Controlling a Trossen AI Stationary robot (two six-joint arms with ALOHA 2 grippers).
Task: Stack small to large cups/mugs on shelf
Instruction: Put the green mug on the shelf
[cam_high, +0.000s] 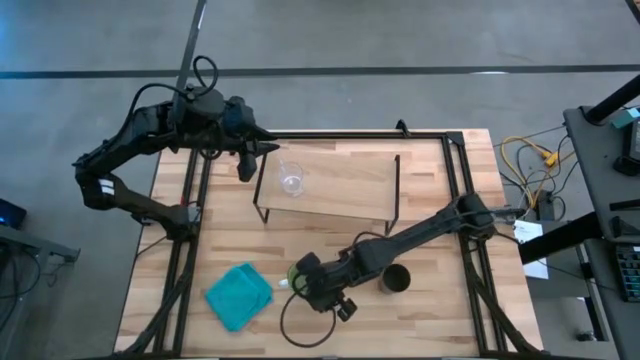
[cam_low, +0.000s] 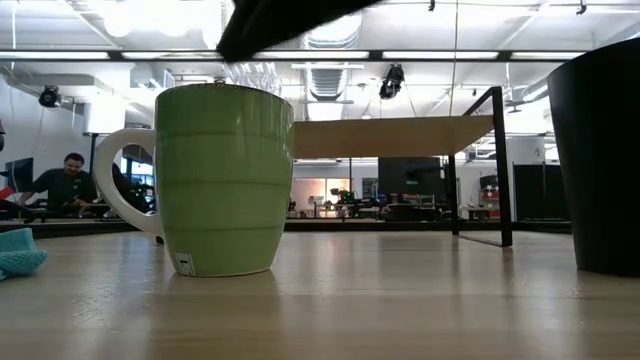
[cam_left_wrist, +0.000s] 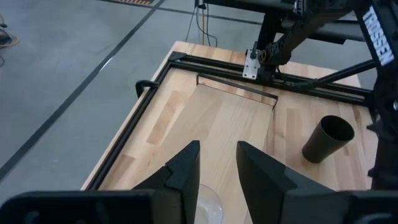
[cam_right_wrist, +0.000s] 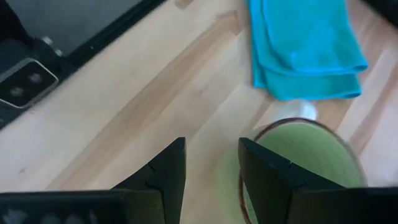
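The small clear glass cup (cam_high: 291, 180) stands on its base on the left part of the shelf (cam_high: 345, 185), a light board on black wire legs. My left gripper (cam_high: 264, 149) hovers open just off the shelf's left end; in the left wrist view (cam_left_wrist: 217, 165) the glass rim (cam_left_wrist: 209, 203) shows low between its fingers, apart from them. The light green mug (cam_low: 222, 180) stands upright on the table near the front. My right gripper (cam_right_wrist: 211, 163) is open above it, over the rim's edge (cam_right_wrist: 252, 140). The black cup (cam_high: 395, 280) stands upright to the mug's right.
A folded teal cloth (cam_high: 238, 295) lies on the table left of the mug. A black frame rail (cam_high: 455, 175) runs along the table's far and side edges. The shelf board is bare to the right of the glass. People sit in the room (cam_low: 65, 180) beyond the table.
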